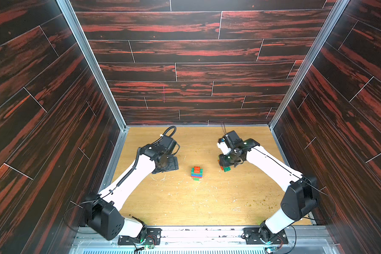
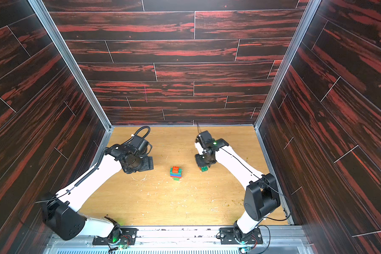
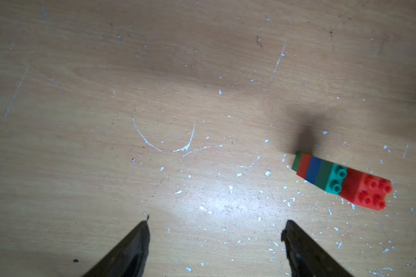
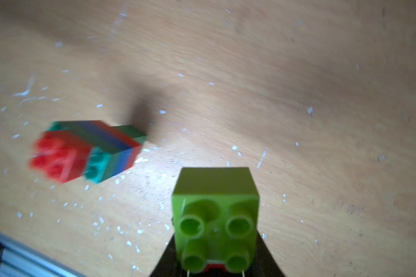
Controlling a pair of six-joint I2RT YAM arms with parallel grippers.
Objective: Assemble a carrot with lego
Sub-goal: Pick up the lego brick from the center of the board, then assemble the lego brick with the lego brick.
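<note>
right fingers [image 4: 265, 263] gripping lime brick [image 4: 215, 191] | left fingers [image 3: 135, 244] hanging wide, empty | next, I'd judge: squaring it over the carrot [image 1: 196, 173] mid-frame; pressing straight down

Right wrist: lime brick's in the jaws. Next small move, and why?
Probably shift the right gripper toward the brick stack, bringing the lime brick above its red top brick: the two are apart and the red studs are bare.

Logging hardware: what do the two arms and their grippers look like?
The left arm and right arm have white links between bulky black joint housings. A black cable runs along each; one loops above the left wrist. The left gripper shows dark tapered fingers; the right gripper is black too.
</note>
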